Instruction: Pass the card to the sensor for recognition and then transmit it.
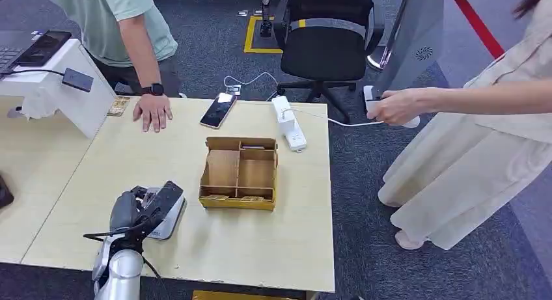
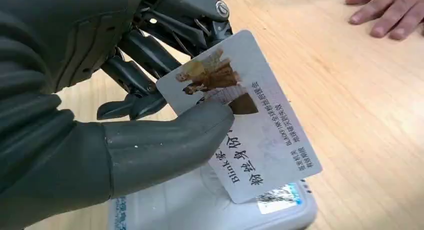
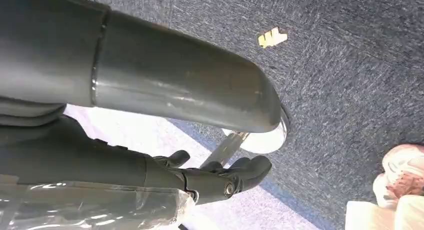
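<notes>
My left hand point(image 2: 150, 115) pinches the card point(image 2: 245, 115) between the thick thumb on its printed face and the darker fingers point(image 2: 135, 75) behind it. The card is tilted, its lower corner just above or touching the white sensor point(image 2: 215, 210); I cannot tell which. From my head view the same hand point(image 1: 140, 209) sits over the sensor point(image 1: 170, 223) near the front left of the pale wooden worktop point(image 1: 260, 248), and the card there is mostly hidden behind my dark wrist camera mount, angled across the sensor's top. My right hand point(image 3: 220, 177) hangs beside me over blue carpet point(image 3: 350, 80), its dark fingers curled in a little with nothing visible in them, and it is open. In the middle of the worktop stands a cardboard box point(image 1: 239, 173) divided into compartments. Farther back lie a phone point(image 1: 218, 109) and a white power strip point(image 1: 288, 122). A person's hand point(image 1: 153, 111), with a watch on its wrist, rests flat on the far edge of the worktop. Another person, to the right of the worktop, holds a white object point(image 1: 384, 105) with a cable running to the power strip. A black office chair point(image 1: 329, 40) stands behind the worktop.
</notes>
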### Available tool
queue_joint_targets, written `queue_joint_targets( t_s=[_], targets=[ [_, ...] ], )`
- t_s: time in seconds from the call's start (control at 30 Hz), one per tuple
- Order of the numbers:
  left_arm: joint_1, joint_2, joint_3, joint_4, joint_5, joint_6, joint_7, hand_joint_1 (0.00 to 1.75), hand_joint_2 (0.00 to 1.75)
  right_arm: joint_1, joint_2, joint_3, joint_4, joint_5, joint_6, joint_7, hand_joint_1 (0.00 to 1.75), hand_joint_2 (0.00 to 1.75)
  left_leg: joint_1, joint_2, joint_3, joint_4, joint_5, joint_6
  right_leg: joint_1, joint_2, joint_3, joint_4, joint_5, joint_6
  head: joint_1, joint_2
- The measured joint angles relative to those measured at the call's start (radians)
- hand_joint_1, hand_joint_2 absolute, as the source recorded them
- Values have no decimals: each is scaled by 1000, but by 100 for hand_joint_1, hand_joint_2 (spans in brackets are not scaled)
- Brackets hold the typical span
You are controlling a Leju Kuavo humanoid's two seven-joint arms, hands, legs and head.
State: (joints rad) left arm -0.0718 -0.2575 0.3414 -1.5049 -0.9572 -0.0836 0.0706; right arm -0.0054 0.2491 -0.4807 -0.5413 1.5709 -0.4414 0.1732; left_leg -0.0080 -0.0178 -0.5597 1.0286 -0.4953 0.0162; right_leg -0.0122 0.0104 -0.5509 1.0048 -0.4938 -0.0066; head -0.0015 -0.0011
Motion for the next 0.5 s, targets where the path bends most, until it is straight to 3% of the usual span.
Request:
queue_joint_targets(
  t_s=[0.5],
  targets=[
    [32,7,43,0,-84,-63,47,175,175,-13,-7,-20,2,0,-4,-20,0,0,0,0,1,0,0,0,0,0,1,0,0,0,0,0]
  ],
)
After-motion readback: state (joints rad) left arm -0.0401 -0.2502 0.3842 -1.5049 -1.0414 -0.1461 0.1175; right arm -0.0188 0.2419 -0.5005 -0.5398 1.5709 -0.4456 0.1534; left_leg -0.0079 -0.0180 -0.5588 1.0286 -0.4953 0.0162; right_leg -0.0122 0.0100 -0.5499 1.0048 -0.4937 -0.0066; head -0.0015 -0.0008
